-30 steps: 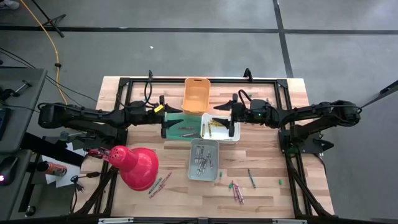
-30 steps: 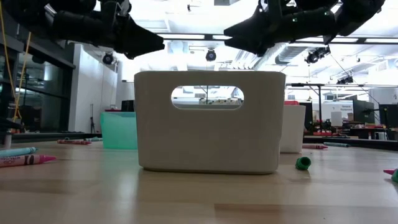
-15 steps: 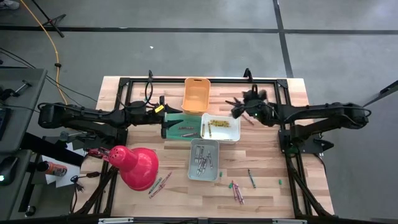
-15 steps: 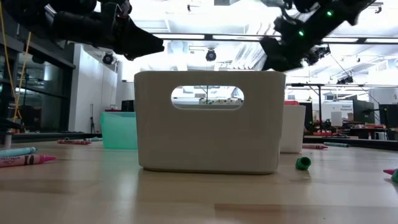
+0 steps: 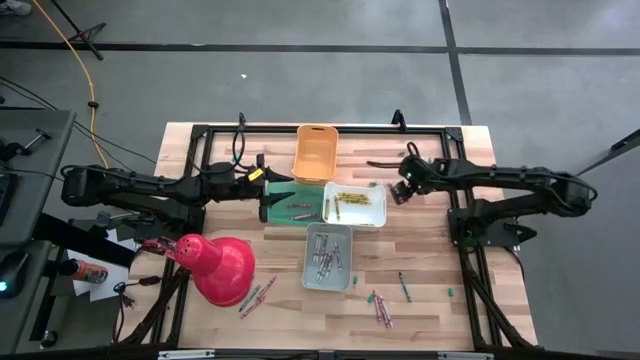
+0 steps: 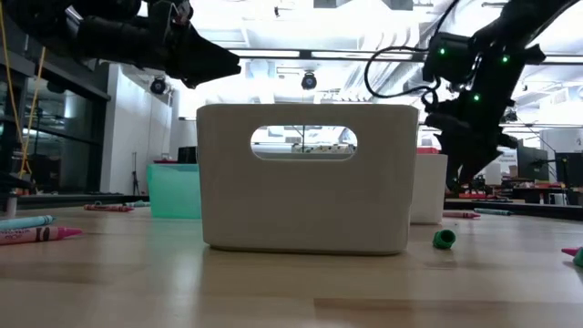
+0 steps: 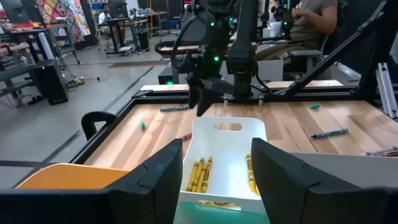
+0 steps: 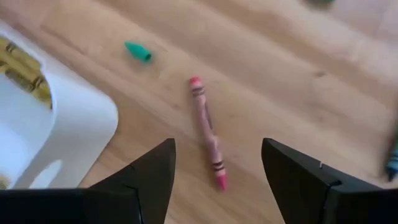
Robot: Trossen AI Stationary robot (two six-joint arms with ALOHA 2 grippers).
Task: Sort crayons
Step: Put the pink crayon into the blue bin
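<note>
Both jaws part open and empty, right gripper (image 8: 214, 177) over a red crayon (image 8: 207, 131) beside the white bin (image 5: 355, 204), left gripper (image 7: 214, 171) above the green bin (image 5: 292, 205) mid-table

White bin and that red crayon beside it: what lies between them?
A small green cap lies between the white bin and the red crayon; the right wrist view shows it.

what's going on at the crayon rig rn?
Mid-sort. The right gripper is open and empty, pointing down at a red crayon on the table beside the white bin, which holds yellow crayons. The left gripper, also open, hangs over the green bin. More loose crayons lie near the table's front edge.
</note>
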